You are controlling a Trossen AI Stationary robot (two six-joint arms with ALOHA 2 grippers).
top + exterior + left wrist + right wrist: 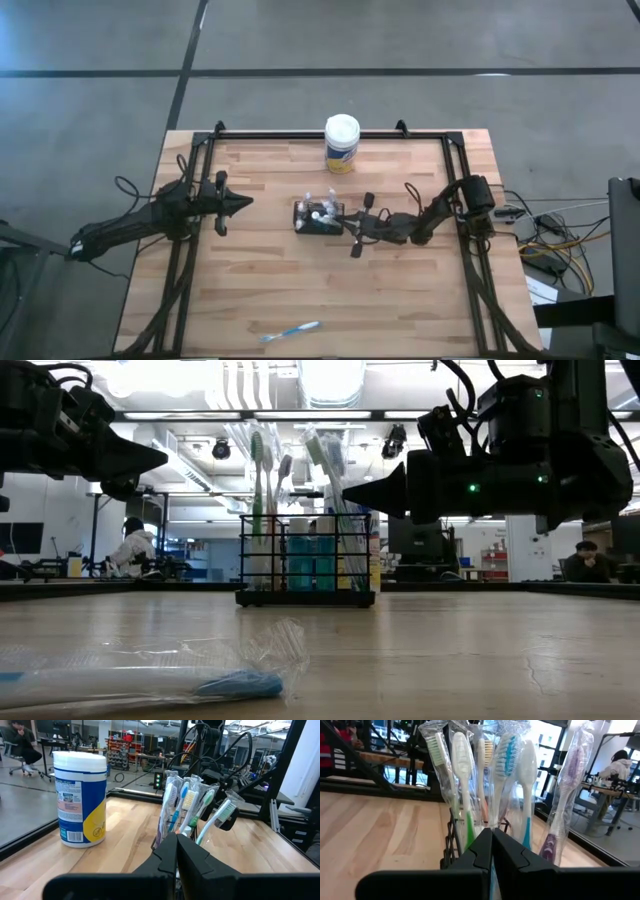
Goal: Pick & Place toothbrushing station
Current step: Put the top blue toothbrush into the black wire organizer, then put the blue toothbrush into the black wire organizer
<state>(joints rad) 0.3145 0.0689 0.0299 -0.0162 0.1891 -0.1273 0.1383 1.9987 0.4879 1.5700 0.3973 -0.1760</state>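
Observation:
The toothbrushing station [318, 217] is a small black slotted holder standing on its base at the table's middle. It is full of upright wrapped toothbrushes [300, 510]. It also shows in the left wrist view [192, 815] and the right wrist view [490, 785]. My left gripper [248, 203] is shut and hangs above the table, to the left of the holder and clear of it. My right gripper [346, 226] is shut, with its tip right at the holder's right side, at the height of the brushes [348, 490]. My right gripper's shut fingertips [490, 837] point level from the table's right at the holder's right side, close in front of the wrapped brushes. I cannot tell whether they touch the brushes or the holder.
A round canister with a white lid and a yellow label [342, 143] stands behind the holder near the far edge; it also shows in the left wrist view [80, 797]. A loose wrapped blue toothbrush [290, 331] lies near the front edge and shows in the low view [150, 685].

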